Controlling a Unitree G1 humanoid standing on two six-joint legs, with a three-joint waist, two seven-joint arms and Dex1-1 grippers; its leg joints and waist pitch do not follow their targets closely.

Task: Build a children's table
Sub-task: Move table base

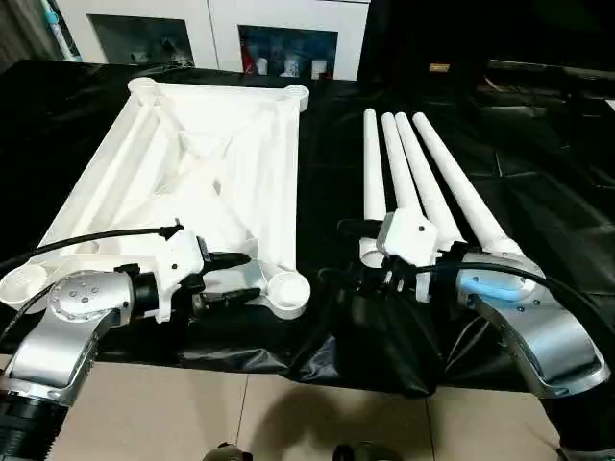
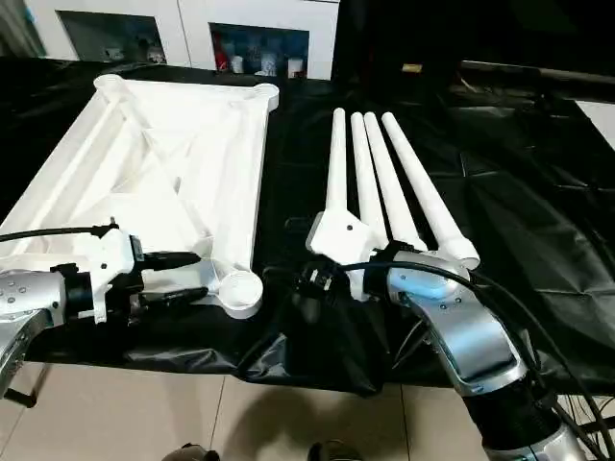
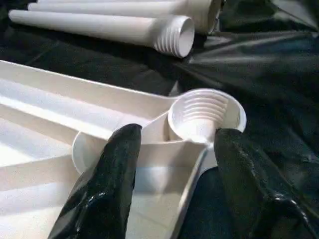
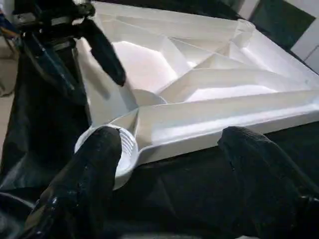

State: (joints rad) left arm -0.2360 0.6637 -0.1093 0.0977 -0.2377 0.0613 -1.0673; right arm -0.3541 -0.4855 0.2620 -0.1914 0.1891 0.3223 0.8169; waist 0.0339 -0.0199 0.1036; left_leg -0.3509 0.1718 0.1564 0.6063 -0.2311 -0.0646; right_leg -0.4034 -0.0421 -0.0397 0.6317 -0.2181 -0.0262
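Down on the left of the black cloth (image 1: 538,192), ribs up: tabletop (image 1: 288,192), long sides running away from the robot, near edge close to the cloth's front drop onto the tiled floor (image 1: 288,423). To its right, with a bare strip of cloth between: four legs (image 1: 423,182), side by side and slightly apart, fanning slightly outward toward the near end. Wide bare cloth beyond the legs on the right; white cabinets (image 1: 221,34) behind the far edge.

Just short of the tabletop's near right socket (image 1: 288,293): left gripper (image 1: 252,276), aimed level at it, fingers apart, nothing between them but the corner rim ahead. Cannot tell whether either finger touches the plastic. Near the legs' near ends and turned toward the tabletop: right gripper (image 4: 174,137), fingers wide apart, holding nothing, low over the cloth strip.

Seen from the left wrist and not from the head: ridged threading inside the socket (image 3: 204,114), and matching ridges on the end of the closest leg (image 3: 174,35); one finger (image 3: 114,169) over the tabletop's inner tray, the other outside the rim above cloth. Seen from the right wrist: the same socket (image 4: 124,149) from the side, the diagonal ribs meeting further in, and the left gripper (image 4: 99,45) poised above the corner.
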